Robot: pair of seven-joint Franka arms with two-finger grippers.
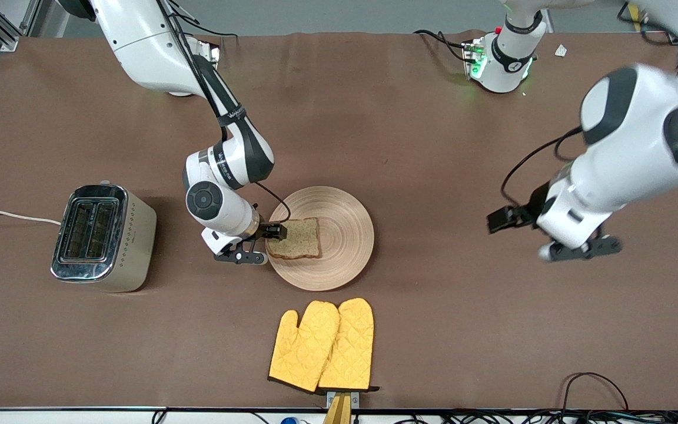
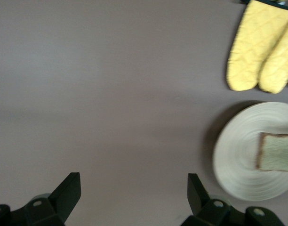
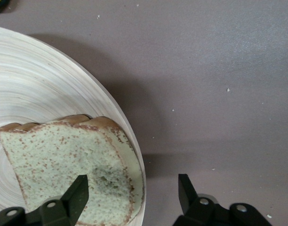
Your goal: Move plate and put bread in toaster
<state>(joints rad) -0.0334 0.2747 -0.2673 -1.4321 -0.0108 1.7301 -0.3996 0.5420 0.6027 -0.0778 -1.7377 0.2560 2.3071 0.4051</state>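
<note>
While toaster (image 1: pixel 103 237) sits at right arm's end of table, chrome slots up, white cord (image 1: pixel 9 216) trailing off table edge, nothing in slots. Right gripper (image 1: pixel 259 244) low at plate (image 1: pixel 345 241) rim, fingers spread astride bread (image 1: pixel 295 238) edge, one finger over slice, other off plate; not clamped. Bread lies flat on plate, mid-table. Yellow oven mitts (image 1: pixel 322 345) nearer front camera than plate. Left gripper (image 1: pixel 580 247) hangs over bare table toward left arm's end, fingers wide apart, holding nothing.

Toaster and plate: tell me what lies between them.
Front view: the right gripper is between the toaster and the plate, at the bread.
</note>
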